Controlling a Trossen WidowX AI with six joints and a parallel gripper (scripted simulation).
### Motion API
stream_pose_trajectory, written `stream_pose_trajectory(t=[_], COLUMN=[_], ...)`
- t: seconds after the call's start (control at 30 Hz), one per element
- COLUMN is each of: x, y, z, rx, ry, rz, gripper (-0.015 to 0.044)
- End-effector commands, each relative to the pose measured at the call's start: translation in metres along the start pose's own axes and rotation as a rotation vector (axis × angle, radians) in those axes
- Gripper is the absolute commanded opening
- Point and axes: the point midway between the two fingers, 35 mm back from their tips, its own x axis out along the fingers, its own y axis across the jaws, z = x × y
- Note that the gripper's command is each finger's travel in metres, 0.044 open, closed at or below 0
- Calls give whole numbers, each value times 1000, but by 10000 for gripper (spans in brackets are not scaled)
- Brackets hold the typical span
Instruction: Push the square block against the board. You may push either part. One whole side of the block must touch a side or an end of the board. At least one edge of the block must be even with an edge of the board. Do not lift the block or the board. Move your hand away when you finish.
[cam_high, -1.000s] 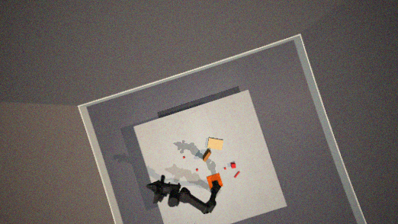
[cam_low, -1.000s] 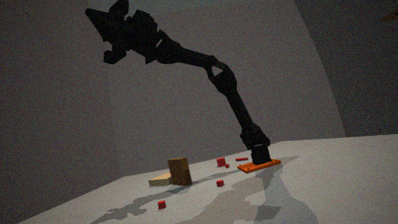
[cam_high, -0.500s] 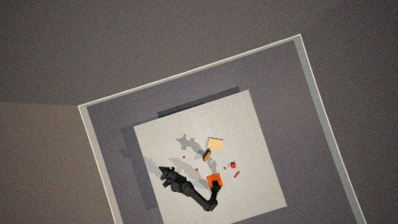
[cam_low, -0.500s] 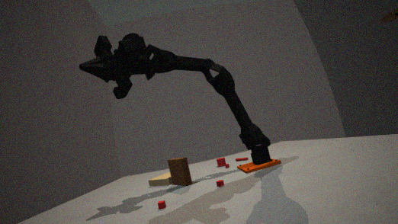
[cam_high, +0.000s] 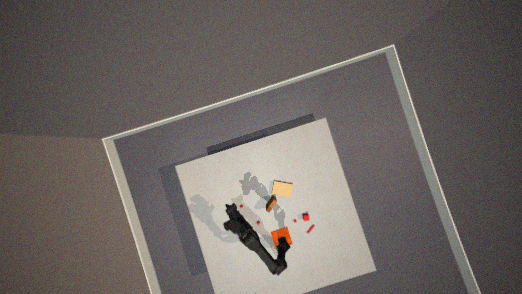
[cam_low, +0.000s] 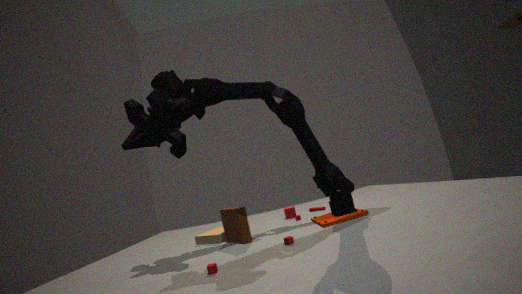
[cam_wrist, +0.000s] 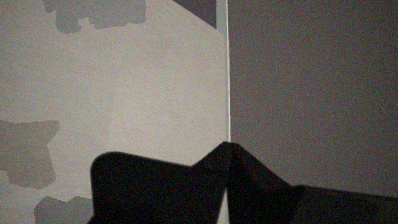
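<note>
A pale tan square block lies flat on the white table top. A brown board stands on its edge just in front of it, one end close to the block's corner and set at an angle to it. I cannot tell whether they touch. My black gripper is shut and empty. It hangs high in the air, off to the side of both parts and well clear of them. The wrist view shows the table top, its edge and shadows.
The arm's orange base plate sits near the parts. Small red cubes and a red stick lie scattered on the table. A raised grey rim runs around the floor.
</note>
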Motion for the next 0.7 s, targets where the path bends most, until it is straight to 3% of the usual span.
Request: stream_pose_trajectory(t=[0.0,0.67], x=[-2,-48], y=[13,81], z=[-33,-152], rx=[106,568], ry=[99,551], rz=[63,307], gripper=[0,0])
